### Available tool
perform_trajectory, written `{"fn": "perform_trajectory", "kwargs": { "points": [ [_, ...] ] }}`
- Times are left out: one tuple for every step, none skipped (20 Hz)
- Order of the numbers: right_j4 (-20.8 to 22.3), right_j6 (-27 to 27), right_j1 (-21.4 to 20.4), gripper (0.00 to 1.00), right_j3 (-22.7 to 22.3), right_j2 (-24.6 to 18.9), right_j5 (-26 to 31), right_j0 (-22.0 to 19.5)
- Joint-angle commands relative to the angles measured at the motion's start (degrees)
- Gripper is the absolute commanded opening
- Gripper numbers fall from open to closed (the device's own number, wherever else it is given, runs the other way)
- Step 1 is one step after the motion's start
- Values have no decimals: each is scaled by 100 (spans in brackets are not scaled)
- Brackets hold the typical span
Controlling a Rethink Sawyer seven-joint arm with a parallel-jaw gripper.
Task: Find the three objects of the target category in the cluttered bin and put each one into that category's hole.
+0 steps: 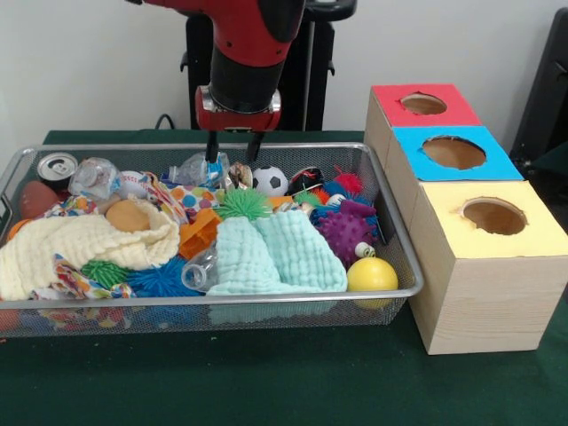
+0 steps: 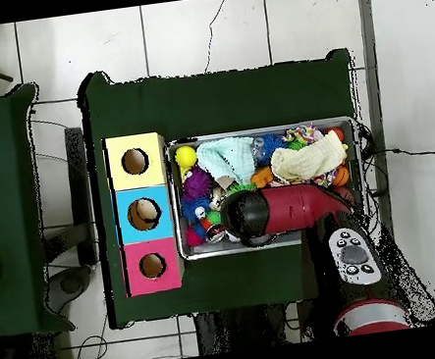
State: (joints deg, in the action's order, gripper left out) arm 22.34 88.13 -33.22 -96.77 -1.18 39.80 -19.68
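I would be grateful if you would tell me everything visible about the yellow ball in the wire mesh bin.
The smooth, glossy yellow ball looks like plastic or rubber, plain and whole. It rests in the corner of the silver wire mesh bin nearest the yellow-topped wooden box, against the bin's walls. The pale green knitted cloth lies right beside it, and a small white googly-eyed toy sits just behind it. In the overhead view it shows at.

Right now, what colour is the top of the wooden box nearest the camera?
Yellow, with a round hole; clearest in the front view.
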Motion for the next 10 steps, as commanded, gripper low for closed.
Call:
{"fn": "perform_trajectory", "kwargs": {
  "points": [
    [3,113,370,100,226,-567,-374,-228],
    [33,122,377,100,211,-562,-428,-238],
    [67,122,398,100,221,-561,-484,-252],
    [100,114,404,100,214,-564,-526,-265],
    [133,99,418,100,225,-559,-544,-270],
    [159,74,419,100,228,-553,-527,-271],
    [179,56,412,100,231,-539,-503,-265],
    [199,44,396,100,215,-524,-494,-261],
    [224,22,382,100,176,-515,-520,-277],
    [242,17,381,100,154,-510,-554,-286]
  ]
}}
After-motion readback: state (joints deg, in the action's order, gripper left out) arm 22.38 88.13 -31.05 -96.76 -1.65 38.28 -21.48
